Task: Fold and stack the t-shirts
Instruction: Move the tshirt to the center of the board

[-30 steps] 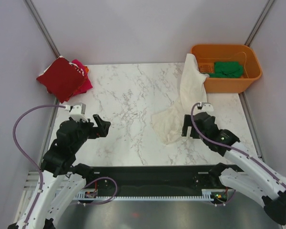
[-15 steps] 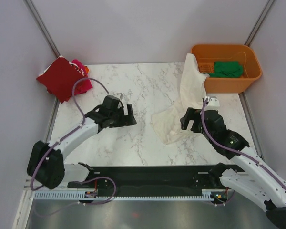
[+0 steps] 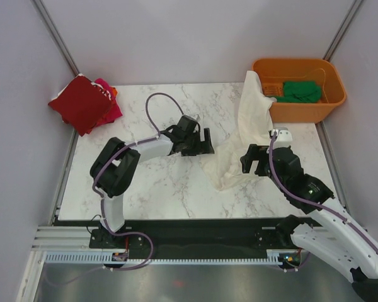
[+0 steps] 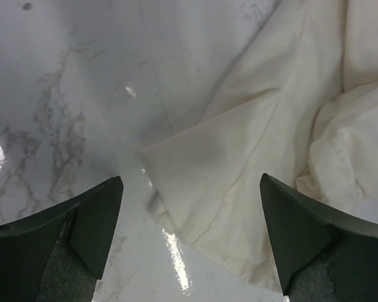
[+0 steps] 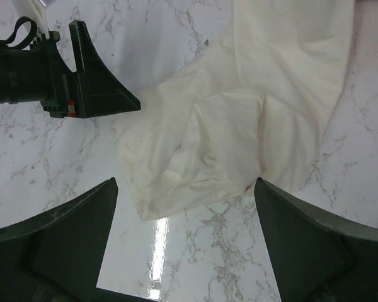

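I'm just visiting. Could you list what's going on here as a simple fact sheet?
cream-white t-shirt: unfolded, draped from the rim of the orange tub down onto the marble table
green t-shirt: inside the tub
dark red t-shirt: far left corner, on top of the magenta-pink t-shirt
left gripper: open, beside the cream shirt's left edge, holding nothing
right gripper: open, over the shirt's lower part, holding nothing
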You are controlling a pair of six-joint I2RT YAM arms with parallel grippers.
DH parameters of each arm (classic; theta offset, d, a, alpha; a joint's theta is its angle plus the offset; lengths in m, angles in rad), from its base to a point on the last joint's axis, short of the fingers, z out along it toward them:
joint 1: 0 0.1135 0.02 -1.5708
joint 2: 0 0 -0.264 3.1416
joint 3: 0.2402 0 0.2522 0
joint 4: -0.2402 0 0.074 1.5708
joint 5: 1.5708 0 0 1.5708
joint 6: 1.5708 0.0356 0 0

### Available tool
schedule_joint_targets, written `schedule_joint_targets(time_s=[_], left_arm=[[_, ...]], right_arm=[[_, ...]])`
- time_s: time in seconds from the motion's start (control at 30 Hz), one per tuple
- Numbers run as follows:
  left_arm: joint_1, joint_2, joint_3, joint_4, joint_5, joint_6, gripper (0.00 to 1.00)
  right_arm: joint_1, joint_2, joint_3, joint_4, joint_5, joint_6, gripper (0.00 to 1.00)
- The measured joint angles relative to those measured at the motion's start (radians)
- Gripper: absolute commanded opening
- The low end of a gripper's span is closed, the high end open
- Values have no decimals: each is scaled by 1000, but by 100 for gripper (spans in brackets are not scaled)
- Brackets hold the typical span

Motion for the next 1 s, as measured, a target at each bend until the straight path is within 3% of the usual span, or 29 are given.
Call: schedule_joint_targets(time_s=[0.1, 0.17, 0.27, 0.4, 0.5, 0.63, 0.73, 0.8, 1.0], left_arm=[[-29, 38, 34, 35, 14, -16, 84], [-44, 57, 40, 56, 21, -27, 69], [-58, 82, 46, 63, 31, -46, 2], [-60, 88, 37, 66, 45, -49, 2], [-42, 0, -19, 17, 25, -38, 2], [71, -351, -138, -147, -32, 20, 2], [281, -674, -170, -220, -34, 72, 2], [399, -809, -166, -263, -51, 106, 2], [435, -1030, -203, -476, -148, 219, 2]], right_arm=[[0, -7, 0, -5, 17, -16, 98], [0, -7, 0, -10, 27, -28, 98], [0, -5, 0, -23, 45, -39, 98], [0, 5, 0, -29, 58, -47, 98], [0, 36, 2, -27, 61, -50, 98], [0, 141, 46, -24, 44, -63, 98], [0, 241, 95, 2, 6, -71, 98], [3, 307, 137, 31, -22, -72, 98], [61, 492, 285, 109, -61, -65, 98]])
